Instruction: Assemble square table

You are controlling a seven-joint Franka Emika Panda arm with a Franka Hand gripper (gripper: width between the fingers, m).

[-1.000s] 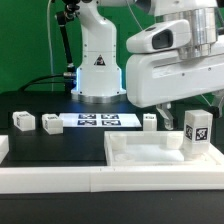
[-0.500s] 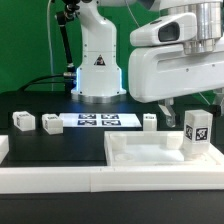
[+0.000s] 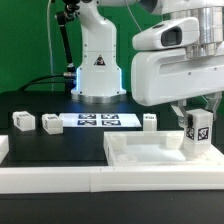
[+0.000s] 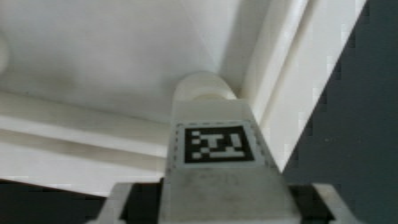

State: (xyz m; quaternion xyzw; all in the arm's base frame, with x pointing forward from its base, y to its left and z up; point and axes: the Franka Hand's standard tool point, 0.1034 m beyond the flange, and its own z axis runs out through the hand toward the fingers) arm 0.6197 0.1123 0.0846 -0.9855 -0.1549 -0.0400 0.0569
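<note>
The square table slab (image 3: 140, 158) lies flat on the black table at the exterior view's right. One white tagged leg (image 3: 196, 133) stands upright on its near right corner. My gripper (image 3: 197, 112) has come down over the top of this leg, a finger on each side, and is closing on it. In the wrist view the leg (image 4: 217, 130) runs out from between my gripper (image 4: 222, 200) fingers, its tag facing the camera, with the slab (image 4: 71, 110) below. Three more leg blocks (image 3: 22, 121) (image 3: 48, 123) (image 3: 149, 122) lie loose behind the slab.
The marker board (image 3: 95, 120) lies flat at the back middle, in front of the arm's base (image 3: 97, 70). A long low white barrier rail (image 3: 60, 178) runs along the table's front edge.
My gripper has shifted slightly sideways at the standing leg, and its jaws have closed in from wide open. The leg and the other parts have not moved.
</note>
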